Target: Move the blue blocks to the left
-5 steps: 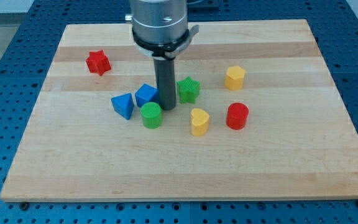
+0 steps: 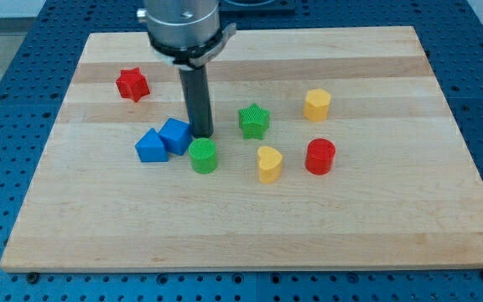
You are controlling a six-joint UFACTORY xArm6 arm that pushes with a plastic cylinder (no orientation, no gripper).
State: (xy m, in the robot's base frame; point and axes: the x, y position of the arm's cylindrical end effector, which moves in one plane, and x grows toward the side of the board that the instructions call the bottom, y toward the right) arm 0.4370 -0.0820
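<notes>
Jaws: none on this rig, just a rod, gripping nothing; my tip [image 2: 201,135] is sitting against the right side of the blue cube [image 2: 175,135], which is touching the blue triangular block [image 2: 150,146] on its left. Rod is partly hiding the cube's right edge. Green cylinder [image 2: 203,155] is crowding just below the tip. Bare bench [image 2: 74,210] is lying open leftward; red star [image 2: 132,84] is sitting well apart, up-left.

Left of the blue blocks [image 2: 163,140] lies open board [image 2: 82,193] — red star [image 2: 132,84] sits well above.
</notes>
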